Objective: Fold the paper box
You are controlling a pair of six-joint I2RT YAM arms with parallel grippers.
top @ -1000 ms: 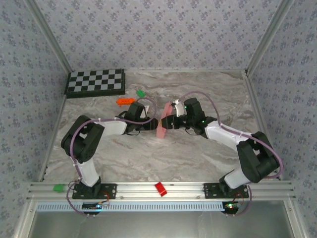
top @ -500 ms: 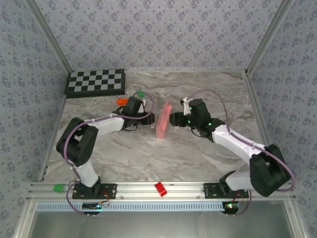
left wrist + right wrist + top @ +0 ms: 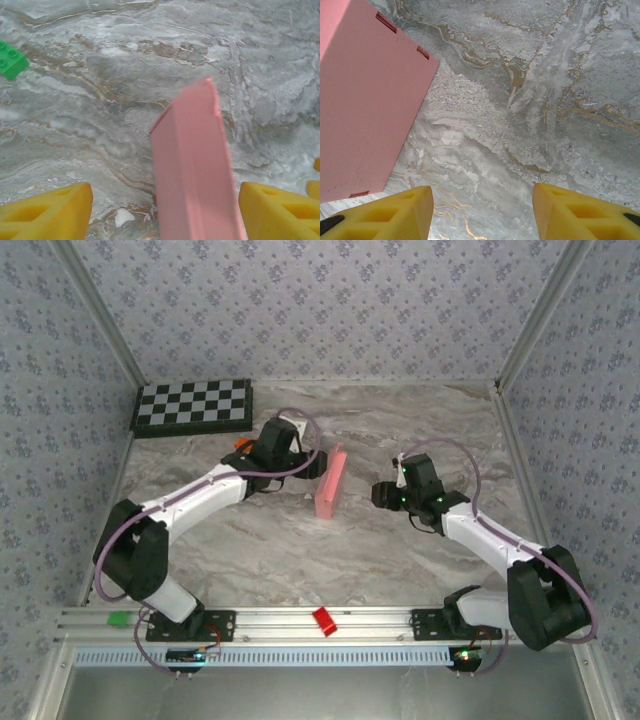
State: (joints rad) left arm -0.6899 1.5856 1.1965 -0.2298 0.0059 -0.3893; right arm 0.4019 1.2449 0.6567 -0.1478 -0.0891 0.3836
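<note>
I find no word, number, label or brand to read anywhere (the paper box point(image 3: 330, 483) in front of me is plain pink card, and the checkered board point(image 3: 193, 406) at the far corner bears only black and white squares).

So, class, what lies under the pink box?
The box rests on the marble table. The patch directly beneath it is covered, so anything there cannot be seen.
</note>
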